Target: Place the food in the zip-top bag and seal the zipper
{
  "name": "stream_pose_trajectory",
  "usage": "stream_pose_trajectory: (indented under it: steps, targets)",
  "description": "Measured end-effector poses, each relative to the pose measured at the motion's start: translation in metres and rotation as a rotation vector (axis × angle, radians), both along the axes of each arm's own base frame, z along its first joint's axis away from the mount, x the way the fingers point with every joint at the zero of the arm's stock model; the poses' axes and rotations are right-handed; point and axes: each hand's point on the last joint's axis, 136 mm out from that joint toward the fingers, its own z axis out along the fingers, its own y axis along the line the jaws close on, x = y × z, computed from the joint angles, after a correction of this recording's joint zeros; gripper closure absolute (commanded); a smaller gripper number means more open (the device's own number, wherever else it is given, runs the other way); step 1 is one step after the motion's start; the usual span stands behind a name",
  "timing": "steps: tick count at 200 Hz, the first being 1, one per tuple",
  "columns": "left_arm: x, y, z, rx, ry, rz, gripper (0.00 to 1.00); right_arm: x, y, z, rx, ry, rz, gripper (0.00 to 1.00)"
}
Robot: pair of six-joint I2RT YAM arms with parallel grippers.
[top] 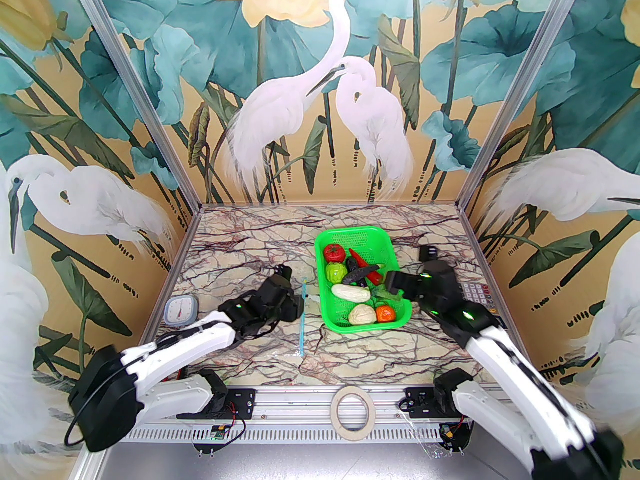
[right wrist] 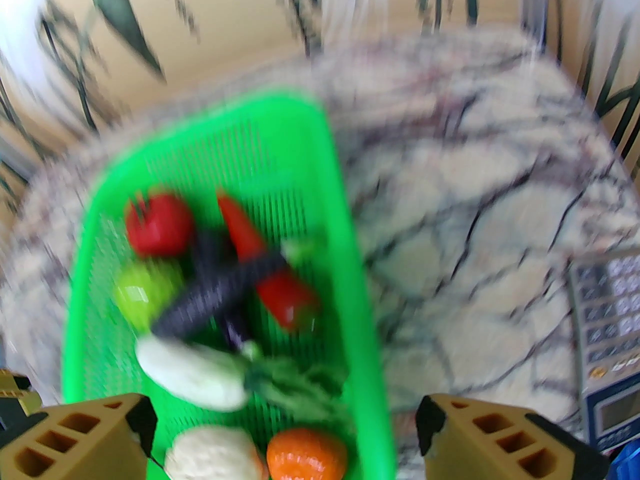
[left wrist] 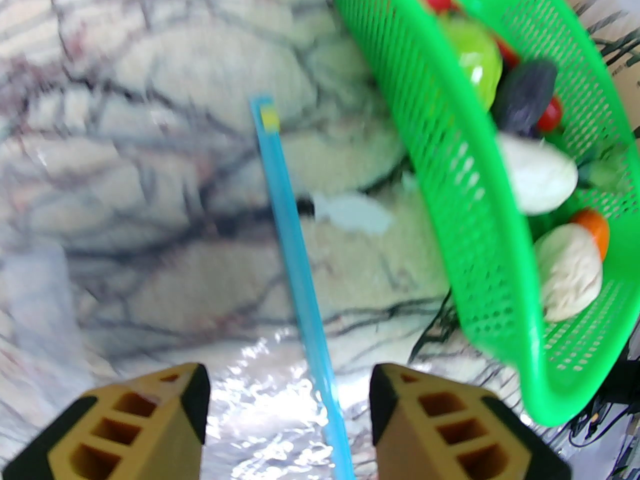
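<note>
The food lies in a green mesh basket (top: pixel 376 235): red tomato (top: pixel 333 253), green apple (top: pixel 336 271), dark eggplant (top: pixel 361 274), red chili (top: pixel 358 258), white gourd (top: pixel 352 293), pale cabbage (top: pixel 362 315), orange (top: pixel 385 313) and leafy green (right wrist: pixel 295 383). The clear zip-top bag (left wrist: pixel 260 388) lies flat left of the basket; its light-blue zipper (top: pixel 303 318) has the slider tab (left wrist: pixel 270 118) at the far end. My left gripper (left wrist: pixel 287 398) is open low over the bag, the zipper strip between its fingers. My right gripper (right wrist: pixel 285 418) hangs open above the basket's near right part.
A small blue-rimmed timer (top: pixel 178 310) sits at the table's left edge. A calculator (top: pixel 477 295) lies right of the basket, partly under my right arm. A tape roll (top: pixel 352 410) rests on the front rail. Painted walls close in three sides.
</note>
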Motion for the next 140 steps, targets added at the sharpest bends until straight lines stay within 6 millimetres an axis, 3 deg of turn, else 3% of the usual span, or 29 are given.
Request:
stream_pose_trajectory:
  steps: [25, 85, 140]
  targets:
    - [-0.004, -0.004, -0.016, 0.005, 0.058, 0.004, 0.47, 0.001, 0.012, -0.013, -0.027, 0.049, 0.02, 0.05]
    - [-0.01, -0.012, -0.041, 0.02, 0.133, -0.015, 0.53, 0.006, 0.019, -0.011, -0.038, 0.038, 0.023, 0.05]
    - [-0.01, -0.018, -0.047, 0.03, 0.159, -0.031, 0.54, 0.007, 0.018, -0.011, -0.04, 0.036, 0.02, 0.04]
